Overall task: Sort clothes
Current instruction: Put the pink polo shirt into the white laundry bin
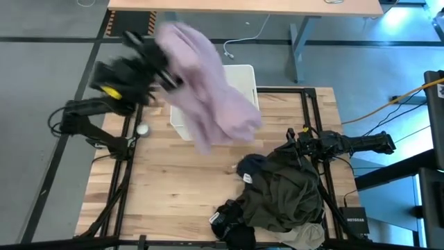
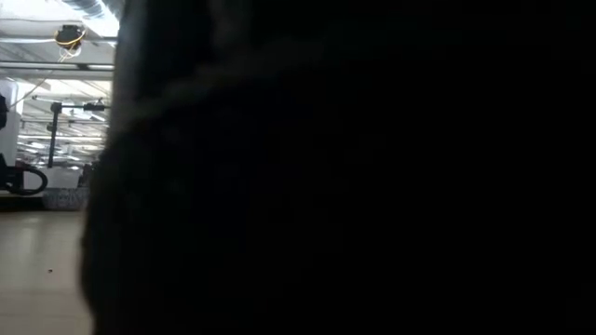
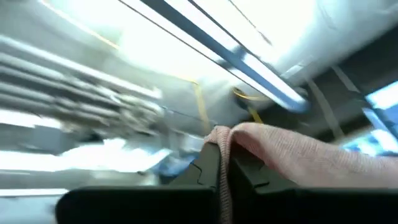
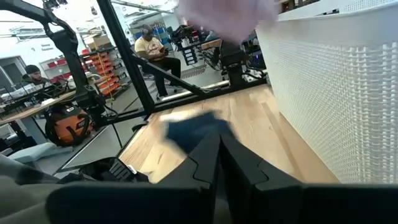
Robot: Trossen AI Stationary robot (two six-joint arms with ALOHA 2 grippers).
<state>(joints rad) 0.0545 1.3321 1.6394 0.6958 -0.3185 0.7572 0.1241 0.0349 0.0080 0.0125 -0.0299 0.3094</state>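
My left gripper [image 1: 166, 69] is raised at the far left and shut on the dusty pink garment [image 1: 208, 90]. The garment billows out over the white bin [image 1: 244, 73]. My right gripper [image 1: 290, 135] is shut and empty, well above the table at the far edge of the clothes pile. In the pile, a dark olive green garment [image 1: 291, 191] lies on top. A navy one [image 1: 251, 165] is at its far left, a black one [image 1: 229, 222] at the near edge and a light beige-grey one [image 1: 309, 237] at the near right. Dark cloth [image 2: 354, 167] fills most of the low view. My left gripper pinches a fold or edge of the pink garment [image 3: 219, 138] between its two shut fingers [image 3: 205, 171]. The cloth runs up through the fingers and drapes over one of them. The rest spreads away from the gripper, lifted clear of the table and above the bin.
The white bin's perforated wall [image 4: 336, 93] stands close beside my right gripper. The near left of the wooden table [image 1: 166, 187] is bare. The black frame rails [image 1: 309, 111] run along the table's sides. People sit in the room beyond the table [image 4: 149, 46].
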